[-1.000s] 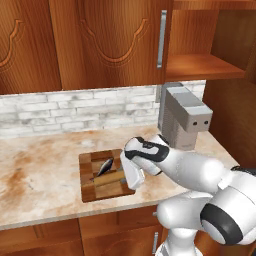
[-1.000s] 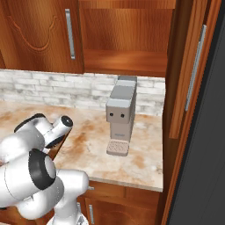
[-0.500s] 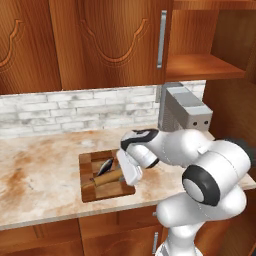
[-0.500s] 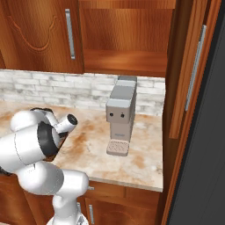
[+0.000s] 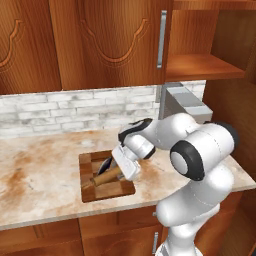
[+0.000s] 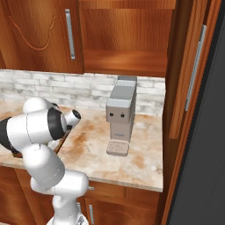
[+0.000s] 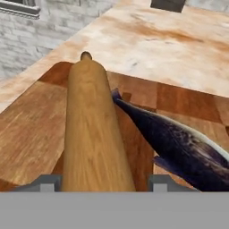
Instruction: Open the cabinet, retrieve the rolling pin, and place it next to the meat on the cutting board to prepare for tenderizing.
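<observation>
- Gripper (image 5: 125,169): low over the cutting board (image 5: 105,175); the two fingers (image 7: 44,183) stand on either side of the rolling pin (image 7: 91,129), with a visible gap on at least one side. Whether they are released from the pin or grasping it cannot be told.
- Rolling pin: lies between the fingers and runs away from them along the board, with its far handle end near the board's edge.
- Meat (image 7: 174,138): lies on the board just beside the pin, on the side of the other finger, with its tail close against the pin.
- Surface: a marbled beige and rust counter (image 5: 40,170) bears the board; a white brick backsplash (image 5: 70,107) rises behind it.
- Room: the cabinet (image 6: 127,39) stands open with a plain wooden shelf, its door (image 6: 193,74) swung aside. A carved-panel cabinet door (image 5: 110,42) is adjacent. A grey coffee machine (image 6: 121,116) stands on the counter, well apart from the fingers.
</observation>
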